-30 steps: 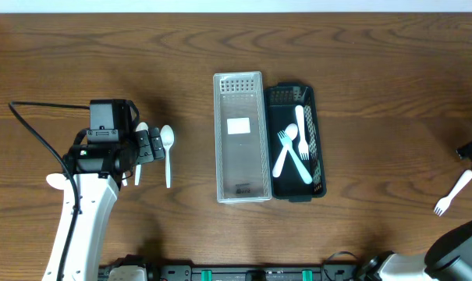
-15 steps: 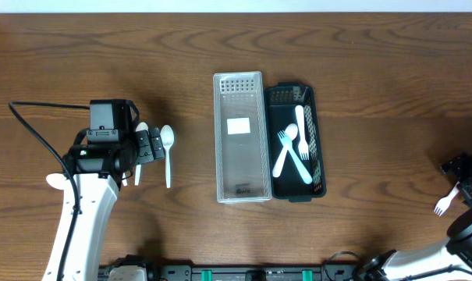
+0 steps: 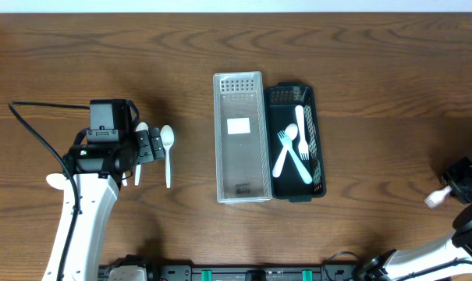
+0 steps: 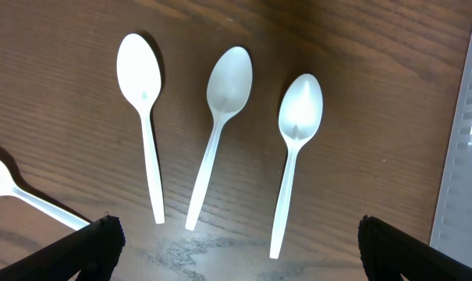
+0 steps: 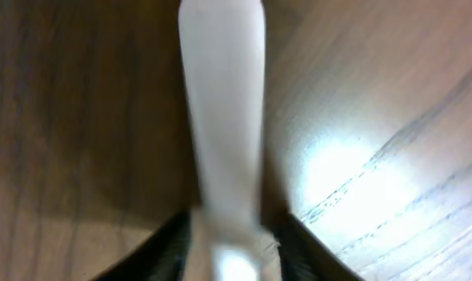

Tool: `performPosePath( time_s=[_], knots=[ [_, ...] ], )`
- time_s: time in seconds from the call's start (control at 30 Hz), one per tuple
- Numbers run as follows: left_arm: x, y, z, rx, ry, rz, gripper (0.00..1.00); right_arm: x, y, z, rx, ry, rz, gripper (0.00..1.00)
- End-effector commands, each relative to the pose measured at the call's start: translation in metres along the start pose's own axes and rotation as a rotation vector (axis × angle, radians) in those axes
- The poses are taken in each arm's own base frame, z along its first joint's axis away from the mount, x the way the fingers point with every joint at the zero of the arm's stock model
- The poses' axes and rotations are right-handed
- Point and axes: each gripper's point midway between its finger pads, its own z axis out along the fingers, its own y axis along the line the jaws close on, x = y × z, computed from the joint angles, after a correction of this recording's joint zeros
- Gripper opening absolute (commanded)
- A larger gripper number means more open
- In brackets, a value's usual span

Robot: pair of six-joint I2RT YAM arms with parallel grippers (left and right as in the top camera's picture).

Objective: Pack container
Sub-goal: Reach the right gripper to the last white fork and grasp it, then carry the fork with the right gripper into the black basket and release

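A black container (image 3: 317, 140) at mid-table holds two white forks (image 3: 285, 150) and a white spoon (image 3: 300, 125). A clear tray (image 3: 239, 168) lies against its left side. At the far right edge my right gripper (image 3: 462, 183) is closing on a white fork (image 3: 436, 200), and the right wrist view shows its handle (image 5: 224, 117) between the two dark fingers. My left gripper (image 4: 236, 246) stands wide open above three white spoons (image 4: 229, 82), touching none. In the overhead view it (image 3: 146, 146) partly covers those spoons (image 3: 167, 144).
Another white spoon (image 4: 5, 179) lies at the left of the left wrist view, its bowl (image 3: 55, 181) showing beside the left arm from overhead. The clear tray's edge (image 4: 466, 133) is at that wrist view's right. A black cable (image 3: 37, 133) loops at the far left.
My right gripper came down over the fork at the table's right edge and is closing on its handle. The fork's tip shifted slightly. The left arm and the spoons have not moved.
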Motion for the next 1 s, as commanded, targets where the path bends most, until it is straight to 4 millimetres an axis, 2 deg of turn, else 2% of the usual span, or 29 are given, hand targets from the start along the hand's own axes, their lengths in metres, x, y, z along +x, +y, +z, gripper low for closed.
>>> performPosePath(
  time_s=[0.0,0.3,0.47,0.6,0.7,0.77,0.87,0.97],
  knots=[
    [-0.007,-0.002,-0.005,0.001,-0.020,-0.011,0.98,0.009,0.000,0.011,-0.020,0.046,0.010,0.30],
    [-0.007,-0.002,-0.005,0.001,-0.020,-0.010,0.98,0.012,0.008,0.010,-0.039,0.057,-0.003,0.17],
    [-0.007,-0.001,-0.005,0.001,-0.020,-0.010,0.98,0.015,0.017,0.009,-0.039,0.062,-0.035,0.17],
    [-0.007,-0.002,-0.005,0.001,-0.020,-0.010,0.98,0.016,0.033,-0.003,-0.049,0.033,-0.083,0.16],
    [-0.007,-0.002,-0.005,0.001,-0.020,-0.010,0.98,0.012,0.053,-0.026,-0.073,-0.032,-0.136,0.17],
    [-0.007,-0.002,-0.005,0.001,-0.020,-0.010,0.98,0.010,0.073,-0.051,-0.115,-0.090,-0.184,0.17],
    [-0.007,-0.002,-0.005,0.001,-0.020,-0.010,0.98,0.018,0.116,-0.103,-0.230,-0.165,-0.281,0.17],
    [-0.007,-0.001,-0.005,0.001,-0.019,-0.011,0.98,0.041,0.160,-0.157,-0.334,-0.223,-0.409,0.14]
  ],
)
